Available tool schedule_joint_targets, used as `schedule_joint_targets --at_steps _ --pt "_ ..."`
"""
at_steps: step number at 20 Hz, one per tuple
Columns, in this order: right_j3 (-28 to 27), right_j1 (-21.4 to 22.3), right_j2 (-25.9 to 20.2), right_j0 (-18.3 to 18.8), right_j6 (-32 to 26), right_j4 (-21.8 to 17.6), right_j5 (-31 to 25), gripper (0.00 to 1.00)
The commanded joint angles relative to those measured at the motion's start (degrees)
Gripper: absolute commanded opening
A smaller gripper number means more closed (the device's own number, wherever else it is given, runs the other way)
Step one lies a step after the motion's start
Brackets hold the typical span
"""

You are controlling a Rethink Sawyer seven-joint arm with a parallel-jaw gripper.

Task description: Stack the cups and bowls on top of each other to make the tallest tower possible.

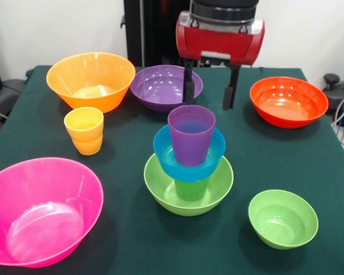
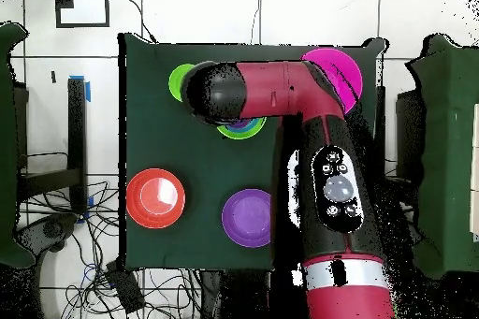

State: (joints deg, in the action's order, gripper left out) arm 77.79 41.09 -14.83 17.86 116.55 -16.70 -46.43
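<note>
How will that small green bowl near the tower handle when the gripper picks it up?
The small green bowl looks like thin glossy plastic, so probably light and slippery at the rim. It sits upright on the table, apart from the tower; its wide base suggests sliding, not tipping.

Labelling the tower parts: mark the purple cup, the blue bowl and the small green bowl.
purple cup [image 1: 191, 137], front view, outer wall.
blue bowl [image 1: 165, 150], front view, left rim.
small green bowl [image 1: 283, 218], front view, inside bottom.
</note>
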Motion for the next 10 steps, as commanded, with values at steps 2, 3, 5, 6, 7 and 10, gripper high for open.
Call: schedule_joint_targets --at_steps 2,3,5,6,7,10 --pt "6.28 0.65 -6.0 2.8 -14.7 -1.49 -5.62 1.0" --pt "6.46 0.68 -6.43 3.57 -15.4 -1.52 -5.64 1.0" --pt "6.82 0.74 -7.29 5.1 -16.81 -1.58 -5.68 1.0" --pt "6.48 0.41 -7.59 5.43 -17.03 -1.73 -5.8 1.0" --pt "6.07 0.24 -7.99 5.97 -17.69 -1.89 -6.33 1.0" --pt "4.55 0.08 -9.14 7.31 -19.39 -2.33 -8.71 1.0"
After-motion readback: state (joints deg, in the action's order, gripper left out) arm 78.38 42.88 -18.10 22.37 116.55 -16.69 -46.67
